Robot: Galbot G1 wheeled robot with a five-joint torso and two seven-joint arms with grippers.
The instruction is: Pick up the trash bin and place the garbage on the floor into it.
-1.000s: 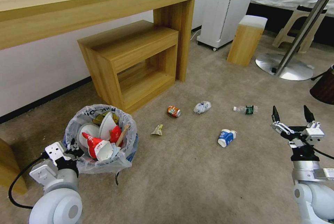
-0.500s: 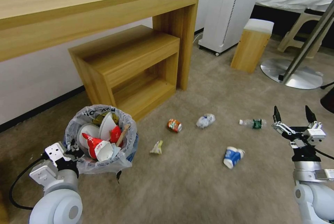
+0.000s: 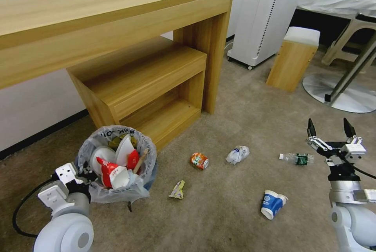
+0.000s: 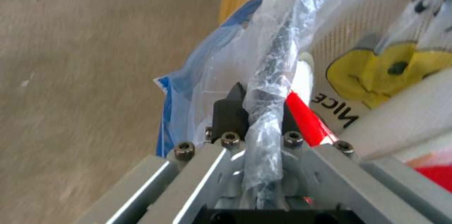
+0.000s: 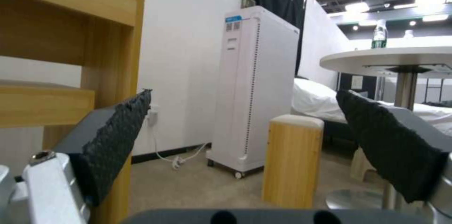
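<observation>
The trash bin (image 3: 117, 195), lined with a crinkly whitish bag and stuffed with red and white litter, hangs at the lower left of the head view. My left gripper (image 3: 83, 170) is shut on its bag-wrapped rim (image 4: 271, 76), which runs between the fingers (image 4: 231, 111). On the beige floor (image 3: 219, 224) lies the garbage: an orange can (image 3: 199, 160), a crumpled white wad (image 3: 237, 154), a green-labelled bottle (image 3: 297, 158), a blue-white paper cup (image 3: 272, 203) and a small wrapper (image 3: 178, 189). My right gripper (image 3: 329, 128) stands open above the carpet, just right of the bottle, with nothing between its pads (image 5: 118, 139).
A long wooden desk (image 3: 117, 20) with a lower shelf unit (image 3: 149, 83) stands behind the bin. Farther right are a white tall appliance (image 3: 270, 9), a small wooden stool (image 3: 293, 64) and a round table's metal base (image 3: 344, 95).
The whole view has shifted: the desk looms larger and the litter sits lower in the picture, so the camera has moved forward. The right gripper holds its pose, the left one has sunk a little, and the bin stays with it.
</observation>
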